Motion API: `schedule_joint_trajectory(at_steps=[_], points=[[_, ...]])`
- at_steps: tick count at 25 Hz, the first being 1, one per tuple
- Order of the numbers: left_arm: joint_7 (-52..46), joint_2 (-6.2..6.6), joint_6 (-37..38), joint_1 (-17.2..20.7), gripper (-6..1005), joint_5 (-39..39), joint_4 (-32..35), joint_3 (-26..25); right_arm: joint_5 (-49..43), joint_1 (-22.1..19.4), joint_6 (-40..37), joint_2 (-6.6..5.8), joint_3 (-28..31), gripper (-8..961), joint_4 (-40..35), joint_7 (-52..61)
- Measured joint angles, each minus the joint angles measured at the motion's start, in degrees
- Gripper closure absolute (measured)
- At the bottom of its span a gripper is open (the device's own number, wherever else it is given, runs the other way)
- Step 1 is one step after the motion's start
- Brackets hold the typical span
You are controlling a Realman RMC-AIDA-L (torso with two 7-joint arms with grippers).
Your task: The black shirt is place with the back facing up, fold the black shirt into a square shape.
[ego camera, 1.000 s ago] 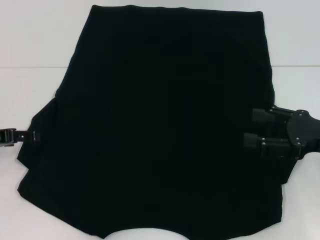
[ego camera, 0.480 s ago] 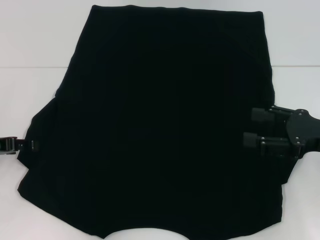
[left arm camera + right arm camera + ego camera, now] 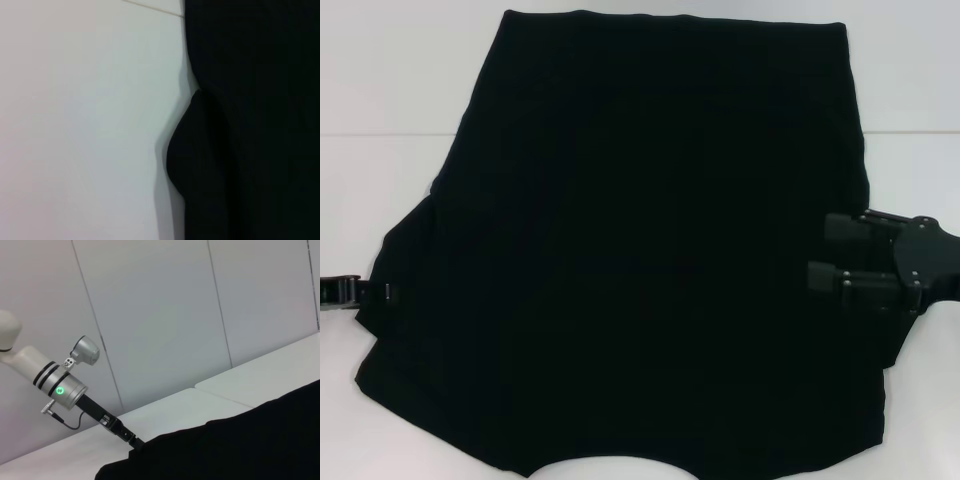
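The black shirt (image 3: 650, 250) lies spread flat over most of the white table (image 3: 390, 80), its hem at the far side. At its right edge, about halfway down, my right gripper (image 3: 828, 254) hangs open, its two fingers (image 3: 840, 228) pointing in over the fabric. My left gripper (image 3: 378, 292) reaches in from the left and meets the sleeve edge, where its tips merge with the dark cloth. The right wrist view shows the left arm (image 3: 65, 387) running down to the shirt (image 3: 240, 450). A sleeve fold (image 3: 200, 150) bulges out in the left wrist view.
Bare white tabletop (image 3: 80, 125) borders the shirt on the left and a strip (image 3: 920, 170) on the right. A seam (image 3: 380, 134) crosses the table. White wall panels (image 3: 160, 315) stand behind the table.
My left gripper has slid a little toward the near edge along the shirt's left sleeve. The right gripper and the shirt have stayed put.
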Motion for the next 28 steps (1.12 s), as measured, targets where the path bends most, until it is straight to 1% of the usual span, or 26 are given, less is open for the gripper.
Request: schedule_joint_trajectory(at_steps=[19, 28], points=[[-0.34, -0.01, -1.71, 0.23, 444, 0.27, 0.03, 1.79, 0.00, 0.25, 0.04, 0.00, 0.99, 69, -0.14, 0.00], [0.02, -0.41, -1.76, 0.32, 469, 1.23, -0.04, 3.58, 0.56, 0.34, 0.01, 0.00, 0.99, 68, -0.42, -0.13]])
